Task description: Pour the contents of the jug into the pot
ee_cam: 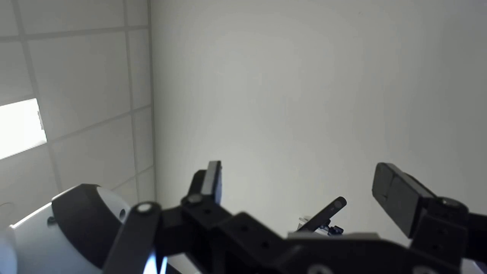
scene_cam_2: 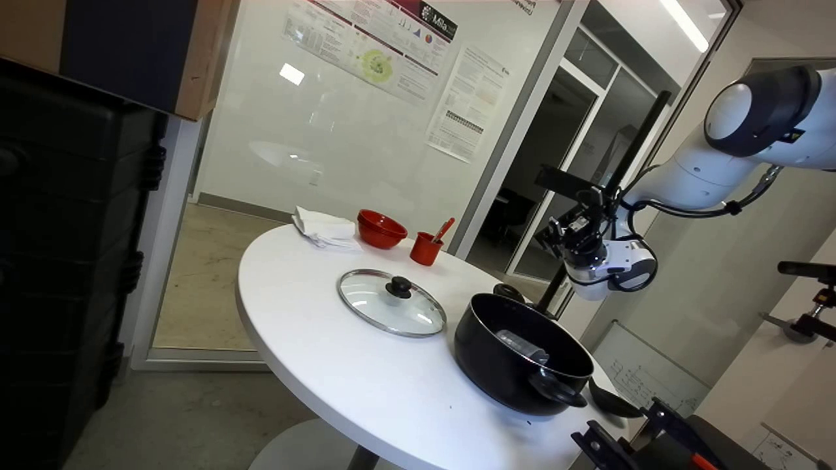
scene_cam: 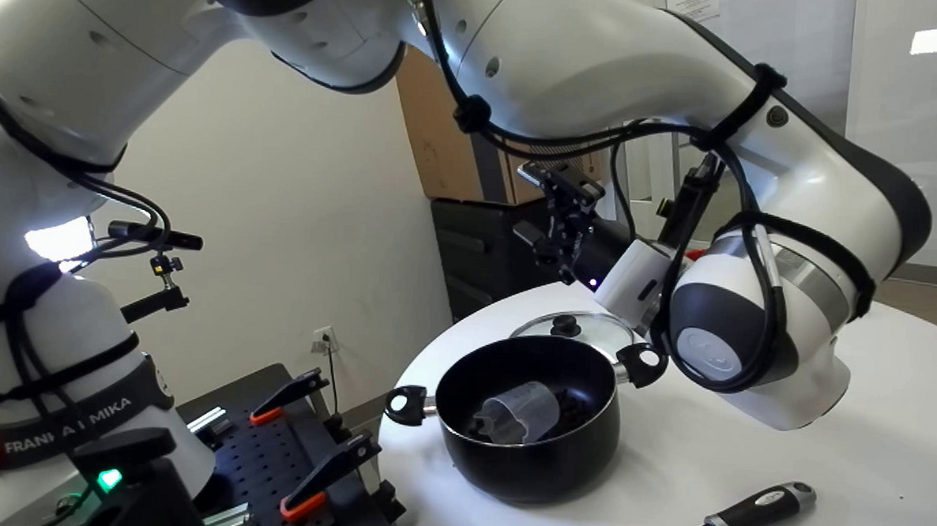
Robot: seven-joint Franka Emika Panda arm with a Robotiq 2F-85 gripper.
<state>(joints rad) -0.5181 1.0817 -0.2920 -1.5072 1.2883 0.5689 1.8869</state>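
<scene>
The black pot [scene_cam: 531, 467] stands on the white table, and in an exterior view its wall [scene_cam_2: 486, 365] shows beside the glass lid. Inside it the see-through jug [scene_cam: 537, 408] lies tipped on its side, apart from the gripper; the jug [scene_cam_2: 522, 346] shows only in part past the rim. Small dark pieces [scene_cam: 577, 406] lie on the pot's bottom around the jug. Above and behind the pot, my gripper [scene_cam: 530, 202] is raised and turned sideways. In the wrist view the gripper [ee_cam: 298, 180] stands wide open, with only wall and a distant camera seen between its fingers.
A glass lid [scene_cam_2: 366, 303] with a black knob lies close to the pot. Further off are red bowls [scene_cam_2: 380, 230], a red cup [scene_cam_2: 424, 251] and white cloths [scene_cam_2: 326, 228]. A black-handled utensil [scene_cam: 766, 509] lies on the table [scene_cam: 864, 438] near the pot.
</scene>
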